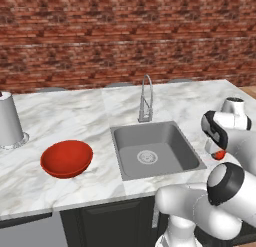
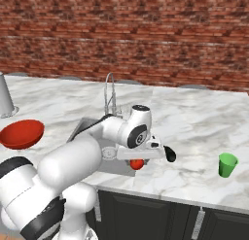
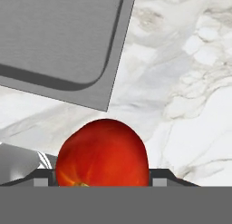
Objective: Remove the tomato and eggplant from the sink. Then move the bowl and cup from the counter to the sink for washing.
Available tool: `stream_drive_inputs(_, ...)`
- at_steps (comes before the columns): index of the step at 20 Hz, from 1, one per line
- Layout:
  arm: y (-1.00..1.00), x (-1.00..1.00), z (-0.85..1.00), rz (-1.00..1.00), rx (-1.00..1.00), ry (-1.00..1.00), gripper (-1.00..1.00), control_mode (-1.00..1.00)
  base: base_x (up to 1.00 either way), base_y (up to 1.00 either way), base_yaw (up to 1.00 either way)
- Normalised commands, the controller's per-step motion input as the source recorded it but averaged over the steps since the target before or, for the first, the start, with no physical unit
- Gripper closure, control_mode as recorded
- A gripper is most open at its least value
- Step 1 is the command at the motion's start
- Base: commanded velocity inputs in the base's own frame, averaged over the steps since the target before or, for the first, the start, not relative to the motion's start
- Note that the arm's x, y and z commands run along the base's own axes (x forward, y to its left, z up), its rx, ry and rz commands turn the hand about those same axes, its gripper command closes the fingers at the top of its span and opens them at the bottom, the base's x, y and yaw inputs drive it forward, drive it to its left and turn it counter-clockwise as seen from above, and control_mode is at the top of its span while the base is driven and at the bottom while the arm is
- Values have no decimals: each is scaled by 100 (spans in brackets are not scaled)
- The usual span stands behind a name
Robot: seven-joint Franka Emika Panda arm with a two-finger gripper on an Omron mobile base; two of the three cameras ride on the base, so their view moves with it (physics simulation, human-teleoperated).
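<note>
My gripper (image 2: 137, 160) is shut on the tomato (image 2: 137, 163), a shiny red ball that sits between the finger tips in the hand view (image 3: 103, 153). It hangs low over the marble counter (image 3: 181, 82), just past the front right corner of the grey sink (image 3: 54, 37). From the left base view the tomato (image 1: 218, 154) peeks out under the white wrist. The dark eggplant (image 2: 169, 154) lies on the counter just right of the hand. The red bowl (image 1: 66, 158) sits left of the sink (image 1: 165, 141). A green cup (image 2: 227, 164) stands far right.
A thin curved faucet (image 1: 145, 98) rises behind the sink. A grey cylinder (image 1: 9, 121) stands at the far left of the counter. A brick wall closes the back. Dark cabinets run below the counter's front edge.
</note>
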Motion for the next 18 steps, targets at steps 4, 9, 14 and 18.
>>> stream_drive_inputs(4, -28, 14, -1, 2, 9, 0, 100, -100, 0, 0, 0)
stream_drive_inputs(9, -29, 14, -1, 2, 6, 0, 100, -100, 0, 0, 0)
stream_drive_inputs(14, -30, 13, -4, 1, 7, 0, 100, -100, 0, 0, 0)
stream_drive_inputs(18, -23, 16, -7, 0, 7, 0, 100, -100, 0, 0, 0)
